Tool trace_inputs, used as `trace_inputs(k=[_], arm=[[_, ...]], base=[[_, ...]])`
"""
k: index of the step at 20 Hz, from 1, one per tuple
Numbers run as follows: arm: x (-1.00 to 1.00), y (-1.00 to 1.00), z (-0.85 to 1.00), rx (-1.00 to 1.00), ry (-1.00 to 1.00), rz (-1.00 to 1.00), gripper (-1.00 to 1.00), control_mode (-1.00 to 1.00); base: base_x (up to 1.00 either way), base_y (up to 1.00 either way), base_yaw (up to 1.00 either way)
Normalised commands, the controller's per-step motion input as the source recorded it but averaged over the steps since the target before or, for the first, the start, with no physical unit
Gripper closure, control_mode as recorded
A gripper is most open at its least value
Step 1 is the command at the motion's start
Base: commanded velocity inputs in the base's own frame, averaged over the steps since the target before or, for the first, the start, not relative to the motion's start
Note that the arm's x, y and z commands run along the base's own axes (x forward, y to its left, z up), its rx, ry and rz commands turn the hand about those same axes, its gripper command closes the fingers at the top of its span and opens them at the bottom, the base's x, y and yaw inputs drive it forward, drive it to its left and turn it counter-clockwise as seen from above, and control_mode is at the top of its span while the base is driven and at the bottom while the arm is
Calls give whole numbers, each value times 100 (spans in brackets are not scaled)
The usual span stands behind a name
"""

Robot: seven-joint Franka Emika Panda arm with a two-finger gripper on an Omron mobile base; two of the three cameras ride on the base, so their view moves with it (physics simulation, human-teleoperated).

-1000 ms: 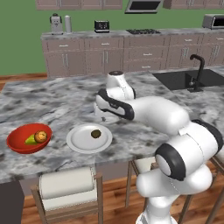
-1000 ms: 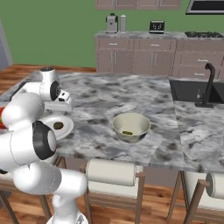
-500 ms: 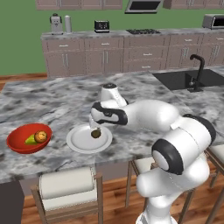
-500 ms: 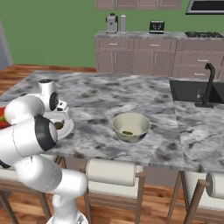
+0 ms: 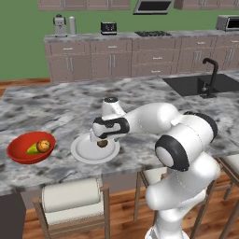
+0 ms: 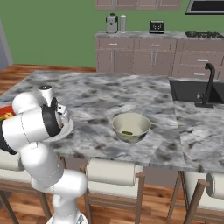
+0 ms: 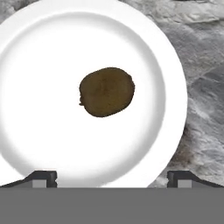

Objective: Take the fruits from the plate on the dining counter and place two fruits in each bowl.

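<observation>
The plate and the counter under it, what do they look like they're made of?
The plate looks like glazed white ceramic: plain, smooth, softly shaded toward the rim. The dining counter looks like polished marble-like stone: grey-and-white veining. Both are rendered, so this is only appearance.

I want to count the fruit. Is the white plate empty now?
Not empty. One brown kiwi lies on the white plate, alone, near its middle, as the hand view shows.

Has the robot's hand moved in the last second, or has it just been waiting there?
Yes. The hand has swung left and down from beside the plate; it now hangs right above the kiwi, fingers open.
</observation>
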Motion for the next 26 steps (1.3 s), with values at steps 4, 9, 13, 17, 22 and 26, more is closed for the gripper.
trace_inputs(k=[4,9,13,17,22,26], arm=[[41,20,-21,0,0,1,-100,-100],[45,12,-18,0,0,0,-100,-100],[29,0,-11,0,0,0,-100,-100],[19,0,-24,0,0,0,-100,-100],[0,0,-29,0,0,0,-100,-100],[0,0,-15,0,0,0,-100,-100]], base=[[0,0,0],[0,0,0],[0,0,0],[0,0,0],[0,0,0],[0,0,0]])
